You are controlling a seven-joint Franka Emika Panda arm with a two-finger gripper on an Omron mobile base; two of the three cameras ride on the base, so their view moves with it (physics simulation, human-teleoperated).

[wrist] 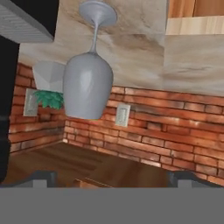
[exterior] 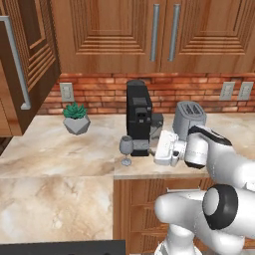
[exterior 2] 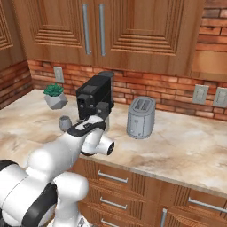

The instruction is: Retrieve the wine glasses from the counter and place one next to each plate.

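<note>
In the left base view, a wine glass [exterior: 126, 149] stands upright on the counter [exterior: 60, 149], just left of the black coffee machine [exterior: 138, 118], with the arm's hand reaching in from the machine's other side. In the right base view the same glass [exterior 2: 65, 123] sits just left of the machine [exterior 2: 94, 99], untouched, so the fetching looks barely begun and no plate is in sight. In the hand view, the gripper [wrist: 109, 179] is spread wide and empty, its camera rolled over, the glass [wrist: 89, 72] ahead beside the machine's dark flank [wrist: 8, 109].
</note>
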